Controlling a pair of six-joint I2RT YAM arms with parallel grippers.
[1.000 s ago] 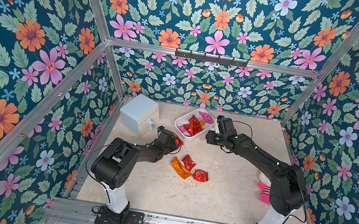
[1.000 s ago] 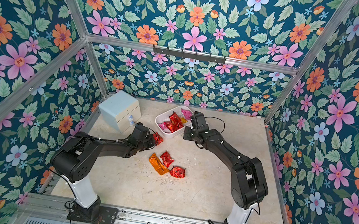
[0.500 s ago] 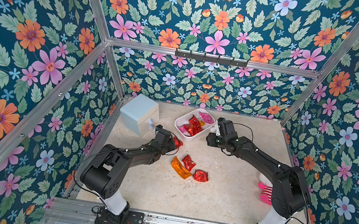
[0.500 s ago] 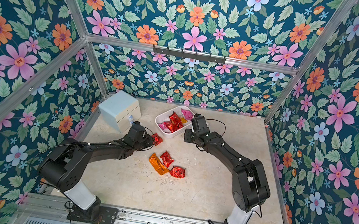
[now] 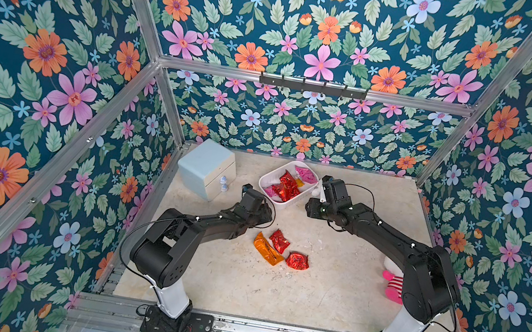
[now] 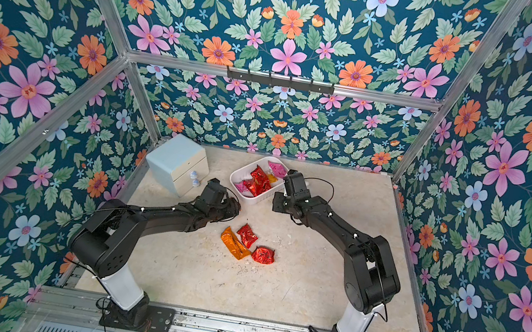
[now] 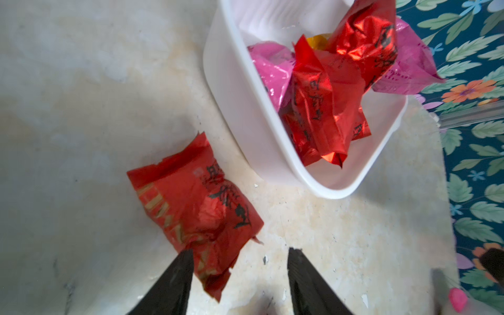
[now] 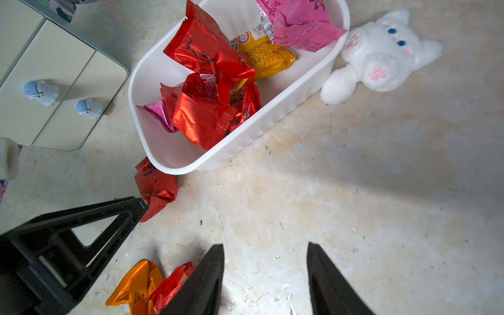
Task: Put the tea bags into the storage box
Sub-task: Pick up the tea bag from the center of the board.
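The tea bags (image 8: 204, 117) are mostly inside the storage box (image 8: 275, 120) already: several red ones, 2 pink ones and 1 yellow one lie there in a loose heap, and the box stands on the table (image 5: 327, 294) ahead of both pairs of fingers. 1 red tea bag (image 7: 196, 210) lies outside, flat on the table, just beside the near wall of the box and directly in front of the left gripper (image 7: 240, 251). The fingers of this gripper are apart and clamp nothing; the tip of 1 finger (image 7: 182, 267) is over the edge of this packet, and I cannot tell if it touches it. The right gripper (image 8: 264, 245) hangs above bare table at the other side of the box, its fingers also apart and empty. Behind the fingers of both arms, toward the arm bases, 3 more packets lie close together: an orange packet (image 5: 267, 247) and 2 red packets (image 5: 297, 261). Beyond the far end of the box is a white plush toy (image 8: 381, 51), just beside its wall. A pale blue cabinet (image 5: 205, 168) stands near the box, past the left fingers.
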